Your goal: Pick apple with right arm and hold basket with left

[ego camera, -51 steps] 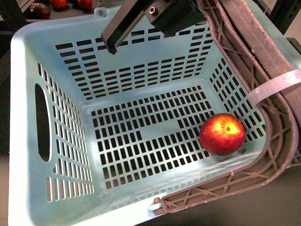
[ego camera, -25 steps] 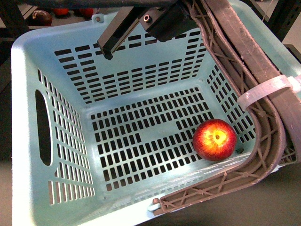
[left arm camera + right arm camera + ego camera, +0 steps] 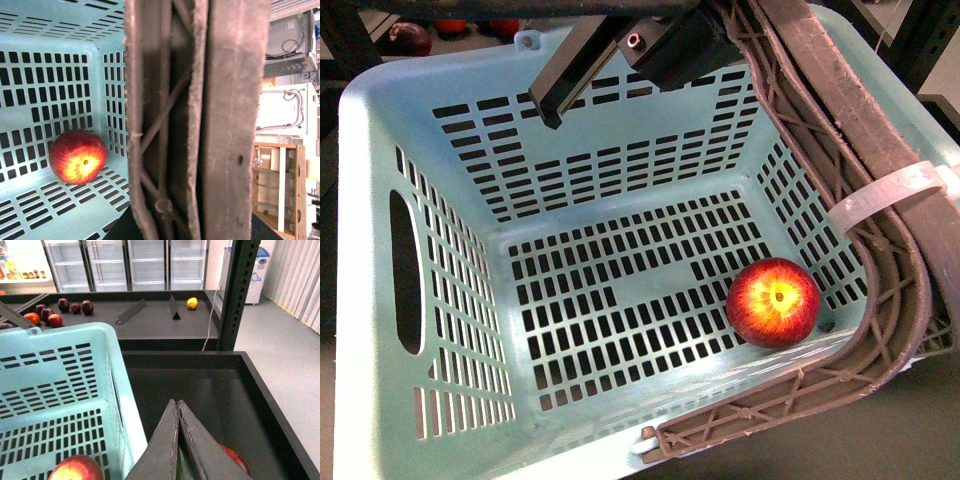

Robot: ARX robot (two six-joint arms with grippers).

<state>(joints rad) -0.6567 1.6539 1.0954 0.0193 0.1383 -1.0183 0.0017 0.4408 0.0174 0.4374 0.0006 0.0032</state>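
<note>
Right hand [image 3: 176,407] closed, empty; glossy red, yellow-centred apple [image 3: 773,302].

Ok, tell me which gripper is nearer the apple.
Right, likely: right gripper hangs just outside the basket wall beside the apple; left gripper sits higher, by the basket handle.

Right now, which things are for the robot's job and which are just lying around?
For the job: apple, basket, its brown handle, right gripper.
Just lying around: dark red fruits, yellow fruit, half-hidden red fruit.
</note>
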